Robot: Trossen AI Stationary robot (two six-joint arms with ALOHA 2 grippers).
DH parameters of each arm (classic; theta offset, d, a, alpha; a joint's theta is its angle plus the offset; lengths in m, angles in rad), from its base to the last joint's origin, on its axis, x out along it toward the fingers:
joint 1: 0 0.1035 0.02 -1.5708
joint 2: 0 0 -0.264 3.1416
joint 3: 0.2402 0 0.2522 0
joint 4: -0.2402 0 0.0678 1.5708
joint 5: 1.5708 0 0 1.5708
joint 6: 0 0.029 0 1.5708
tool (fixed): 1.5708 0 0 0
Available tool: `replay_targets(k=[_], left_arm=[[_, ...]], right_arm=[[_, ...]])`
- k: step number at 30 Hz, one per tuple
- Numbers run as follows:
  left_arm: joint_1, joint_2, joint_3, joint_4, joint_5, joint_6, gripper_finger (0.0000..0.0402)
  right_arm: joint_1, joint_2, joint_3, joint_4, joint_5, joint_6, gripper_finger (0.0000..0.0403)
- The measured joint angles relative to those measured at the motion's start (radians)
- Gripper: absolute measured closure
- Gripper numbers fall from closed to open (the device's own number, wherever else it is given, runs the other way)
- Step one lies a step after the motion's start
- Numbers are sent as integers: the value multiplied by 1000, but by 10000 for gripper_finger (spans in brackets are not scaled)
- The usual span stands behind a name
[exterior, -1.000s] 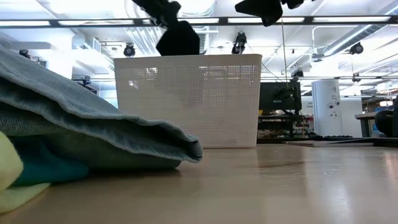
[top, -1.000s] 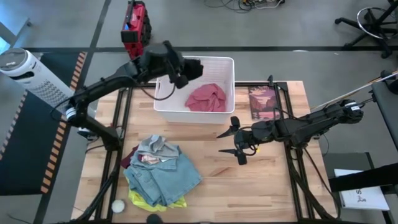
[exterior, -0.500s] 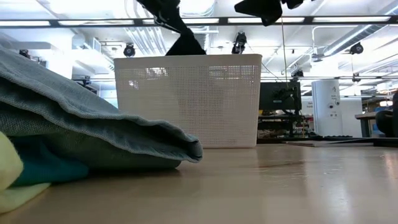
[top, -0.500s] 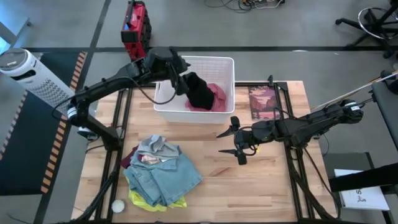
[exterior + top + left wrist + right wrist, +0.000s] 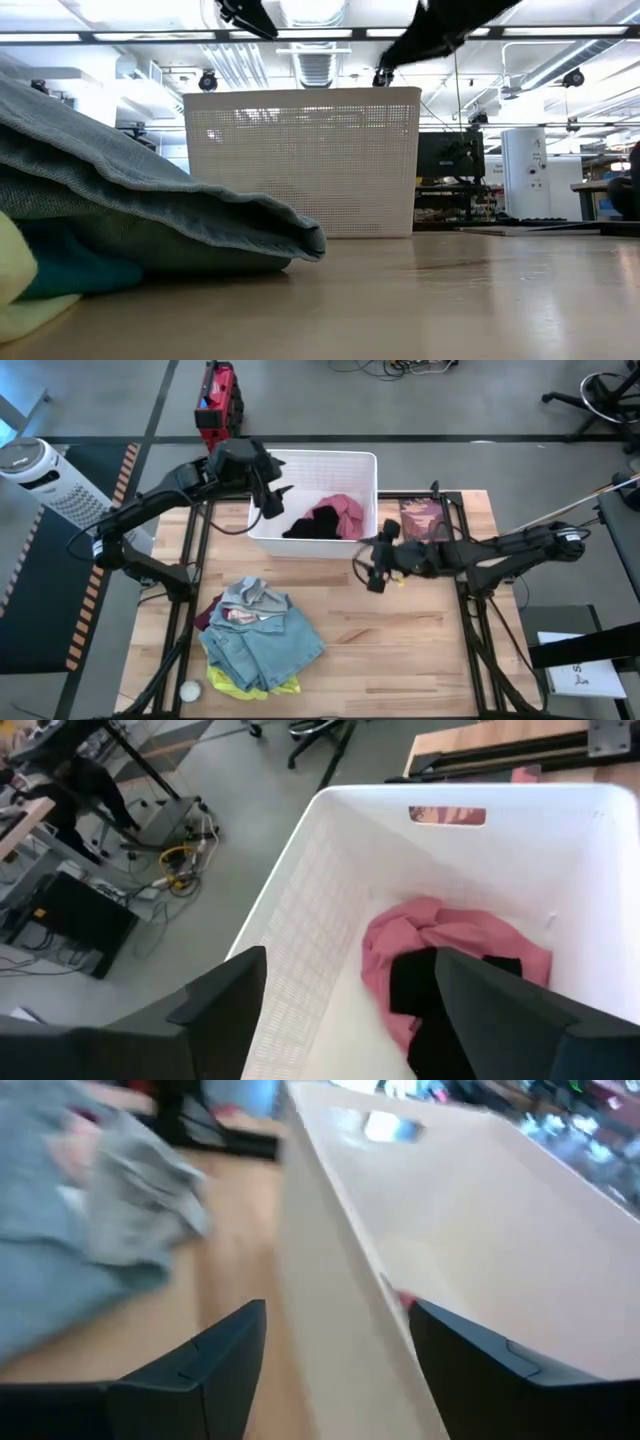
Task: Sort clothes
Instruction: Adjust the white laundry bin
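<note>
Left tool, fingers apart and empty, hangs over the white basket, where a black garment lies against a pink one. Right tool, fingers apart, sits just outside the basket's near wall. Remaining clothes are heaped near the surface edge, well apart.

Right wrist view is motion-blurred: the white basket wall and the grey garment beyond the right gripper lack detail. In the low view both arms are cut off by the upper edge. The black garment partly covers the pink garment below the left gripper.
</note>
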Motion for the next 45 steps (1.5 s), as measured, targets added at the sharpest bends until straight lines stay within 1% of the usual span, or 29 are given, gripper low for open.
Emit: replay_targets(k=[3,6,9,14,16,19,22,28,32,38,42,45], left_arm=[[-1,-14,0,-20,0,-9,130],[-3,-22,-1,-39,-2,-28,140],[-4,-33,-1,-69,-2,-31,149],[-6,-52,-2,-93,-3,-32,158],[-6,-69,-2,-93,-2,-32,160],[-16,-93,-3,-91,0,-27,159],[-26,-126,-20,-93,4,-26,153],[-53,-205,-91,-79,28,-51,145],[-81,-268,-178,-44,31,-67,148],[-112,-351,-304,4,31,-79,156],[-122,-394,-355,42,31,-87,157],[-124,-417,-384,50,31,-101,153]], right_arm=[[-68,15,41,-111,-82,6,193],[-121,36,74,-194,-149,8,225],[-151,64,105,-236,-171,6,274],[-161,89,164,-320,-172,-3,376],[-160,89,190,-371,-185,-3,394],[-157,84,240,-492,-205,16,391],[-151,74,280,-601,-208,15,398],[-149,48,288,-703,-213,7,400],[-149,11,256,-724,-213,-19,400],[-141,-72,215,-749,-275,-19,400],[-133,-128,214,-762,-304,-23,401],[-134,-151,214,-767,-301,-35,401]])
